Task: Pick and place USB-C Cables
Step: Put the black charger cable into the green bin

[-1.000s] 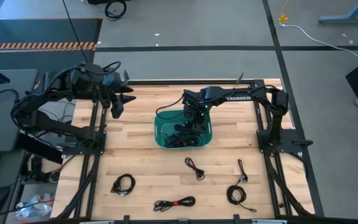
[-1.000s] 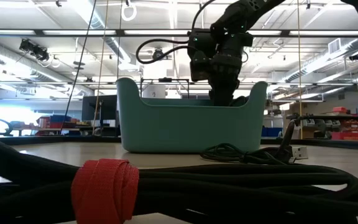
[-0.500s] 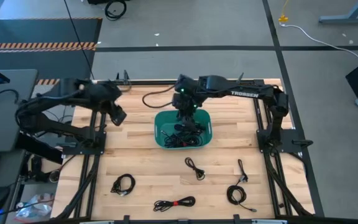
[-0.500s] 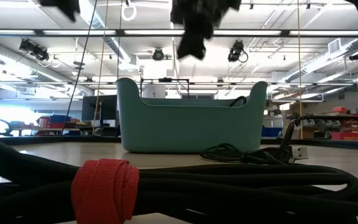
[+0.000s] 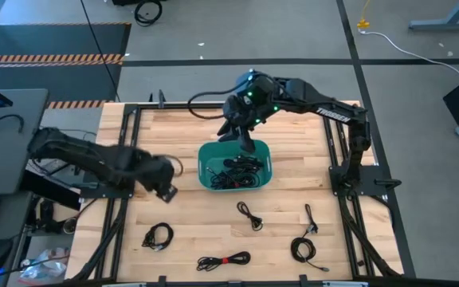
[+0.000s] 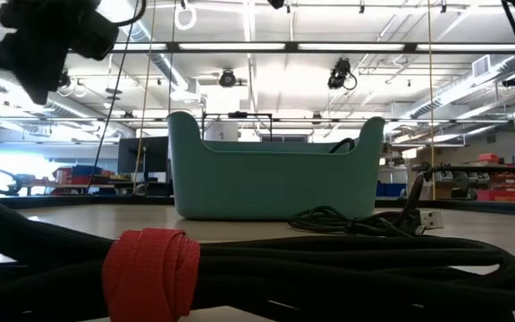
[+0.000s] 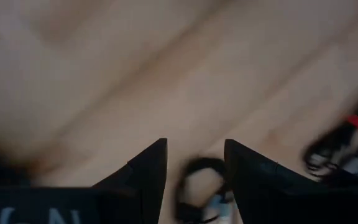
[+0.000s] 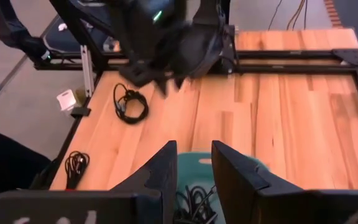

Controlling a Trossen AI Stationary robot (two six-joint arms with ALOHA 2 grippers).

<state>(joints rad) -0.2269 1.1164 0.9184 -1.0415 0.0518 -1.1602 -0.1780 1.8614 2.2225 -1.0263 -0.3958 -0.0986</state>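
Left claw (image 7: 194, 168) swung over a cable (image 7: 201, 186) (parted, empty).

Legible text: "TROSSEN" on the right arm.

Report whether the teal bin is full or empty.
Partly filled: black cables lie heaped inside the teal bin, with bare floor still showing.

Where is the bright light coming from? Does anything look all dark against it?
Low view: long ceiling lamps shine behind the teal bin, and the left gripper is just a dark shape against them. High view: the wooden table is evenly lit, with no glare, and the USB-C cables cast hardly any shadow.
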